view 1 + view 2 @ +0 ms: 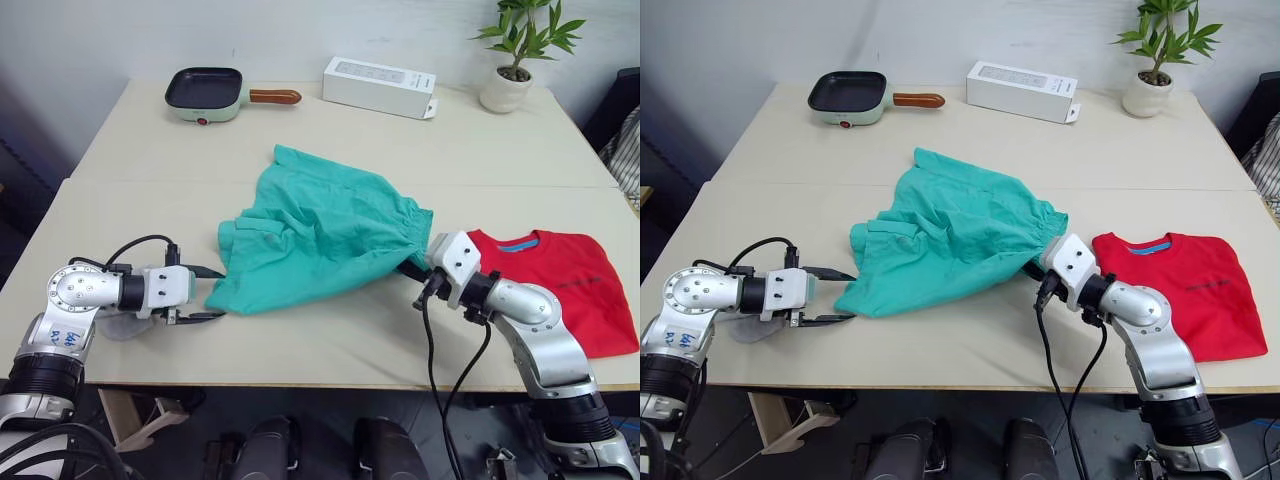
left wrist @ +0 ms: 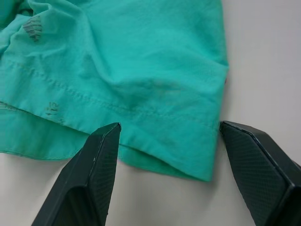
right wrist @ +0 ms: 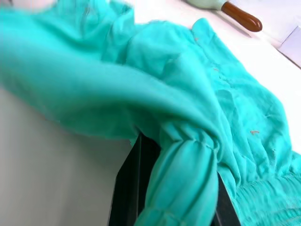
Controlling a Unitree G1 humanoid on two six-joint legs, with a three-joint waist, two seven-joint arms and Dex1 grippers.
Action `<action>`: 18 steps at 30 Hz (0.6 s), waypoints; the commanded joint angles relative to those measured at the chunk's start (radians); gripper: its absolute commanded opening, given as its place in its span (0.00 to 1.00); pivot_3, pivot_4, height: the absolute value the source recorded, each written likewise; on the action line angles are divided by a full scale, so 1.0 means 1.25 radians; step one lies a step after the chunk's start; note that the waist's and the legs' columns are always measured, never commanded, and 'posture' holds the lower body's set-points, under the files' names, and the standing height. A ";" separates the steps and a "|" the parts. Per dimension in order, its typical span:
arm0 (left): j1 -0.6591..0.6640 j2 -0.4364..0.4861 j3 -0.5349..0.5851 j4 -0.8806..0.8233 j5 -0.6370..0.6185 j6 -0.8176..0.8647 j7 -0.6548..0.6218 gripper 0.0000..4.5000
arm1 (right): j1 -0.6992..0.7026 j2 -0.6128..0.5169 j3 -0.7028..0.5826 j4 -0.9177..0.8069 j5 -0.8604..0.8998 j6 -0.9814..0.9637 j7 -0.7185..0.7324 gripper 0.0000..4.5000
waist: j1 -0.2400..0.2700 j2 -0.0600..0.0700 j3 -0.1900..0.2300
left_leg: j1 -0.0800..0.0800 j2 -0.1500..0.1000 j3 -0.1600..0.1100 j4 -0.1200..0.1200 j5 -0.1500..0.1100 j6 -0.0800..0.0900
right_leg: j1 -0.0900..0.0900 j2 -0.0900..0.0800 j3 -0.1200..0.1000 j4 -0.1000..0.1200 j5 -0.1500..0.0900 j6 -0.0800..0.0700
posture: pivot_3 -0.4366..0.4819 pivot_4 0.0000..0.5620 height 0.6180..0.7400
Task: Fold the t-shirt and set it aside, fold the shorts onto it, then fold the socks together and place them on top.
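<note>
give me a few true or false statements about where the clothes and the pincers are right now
1. The right pincer is shut on the gathered waistband of the teal soft fabric shorts. True.
2. The left pincer is shut on the hem of the shorts. False: it is open, one finger on each side of the hem corner.
3. The bright red cotton t-shirt lies folded on the beige table, to the robot's right of the shorts. True.
4. The shorts lie on top of the t-shirt. False: they lie beside it on the table.
5. The mint green frying pan with a wooden handle sits on the shorts. False: it is apart, at the table's far side.
</note>
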State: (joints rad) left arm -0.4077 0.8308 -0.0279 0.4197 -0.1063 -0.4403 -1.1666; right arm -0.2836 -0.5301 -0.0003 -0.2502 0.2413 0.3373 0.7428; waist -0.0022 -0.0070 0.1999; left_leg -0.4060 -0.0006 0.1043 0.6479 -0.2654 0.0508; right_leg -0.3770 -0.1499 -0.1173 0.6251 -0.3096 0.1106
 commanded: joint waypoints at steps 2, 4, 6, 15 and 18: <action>0.020 -0.049 -0.022 -0.039 0.016 -0.018 0.040 0.78 | -0.038 0.008 -0.032 -0.083 0.091 0.116 -0.020 0.01 | 0.001 0.000 0.000 | 0.000 0.000 0.000 0.000 -0.001 -0.001 | 0.000 0.000 0.000 0.000 0.000 0.000 | 0.48 0.27 1.00; 0.026 -0.068 -0.033 -0.053 0.025 -0.026 0.051 0.78 | -0.051 0.008 -0.035 -0.103 0.123 0.169 -0.029 0.01 | 0.001 0.000 0.000 | 0.000 0.000 0.000 0.000 -0.002 -0.003 | 0.000 -0.001 0.000 0.000 0.000 0.000 | 0.48 0.27 1.00; 0.026 -0.073 -0.052 -0.042 0.063 -0.060 0.062 0.78 | -0.059 0.005 -0.038 -0.115 0.143 0.202 -0.038 0.01 | 0.002 0.000 0.000 | 0.000 0.000 0.000 0.000 -0.002 -0.003 | 0.000 -0.001 0.000 0.000 0.000 0.000 | 0.48 0.27 1.00; -0.057 -0.077 -0.123 0.117 0.213 -0.135 0.158 0.54 | -0.076 -0.020 -0.065 -0.135 0.187 0.278 -0.061 0.00 | 0.022 0.004 -0.002 | 0.001 -0.001 0.000 0.000 -0.003 0.001 | 0.000 -0.001 0.001 0.000 0.001 0.000 | 0.48 0.27 1.00; -0.075 -0.065 -0.140 0.151 0.230 -0.120 0.170 0.31 | -0.076 -0.030 -0.071 -0.135 0.197 0.281 -0.053 0.00 | 0.022 0.005 -0.003 | 0.001 0.000 0.000 0.000 -0.002 0.001 | 0.000 -0.001 0.000 0.000 0.001 -0.001 | 0.48 0.27 1.00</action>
State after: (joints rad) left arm -0.5154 0.7273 -0.1686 0.5081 0.0858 -0.6448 -0.9716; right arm -0.3672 -0.5484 -0.0517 -0.3788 0.4587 0.6908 0.6674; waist 0.0253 -0.0006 0.1956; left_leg -0.4046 -0.0002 0.1046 0.6473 -0.2674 0.0517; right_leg -0.3765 -0.1511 -0.1171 0.6246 -0.3077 0.1095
